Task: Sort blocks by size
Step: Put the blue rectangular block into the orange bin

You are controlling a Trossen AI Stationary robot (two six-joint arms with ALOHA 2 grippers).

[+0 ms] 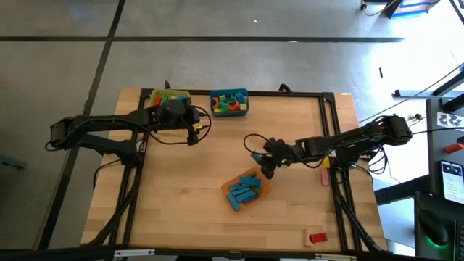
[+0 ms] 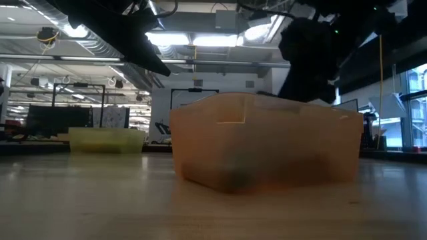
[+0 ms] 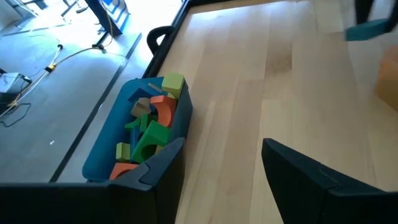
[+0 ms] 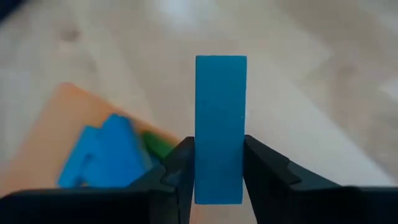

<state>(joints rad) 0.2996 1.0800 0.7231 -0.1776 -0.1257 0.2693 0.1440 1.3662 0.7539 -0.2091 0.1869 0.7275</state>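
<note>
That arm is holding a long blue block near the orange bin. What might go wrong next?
1. The right end effector pinches only the lower end of the long blue block, so it could tilt or slip.
2. The orange bin already holds a heap of blue blocks, so a dropped one might bounce out.

Orange bin (blue blocks inside)

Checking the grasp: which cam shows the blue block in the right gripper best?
Right wrist view: the long blue block stands upright, clamped between the right gripper fingers. High view shows only a blue sliver at the gripper, beside the orange bin. Low view hides it; left wrist shows a blurred blue edge.
</note>
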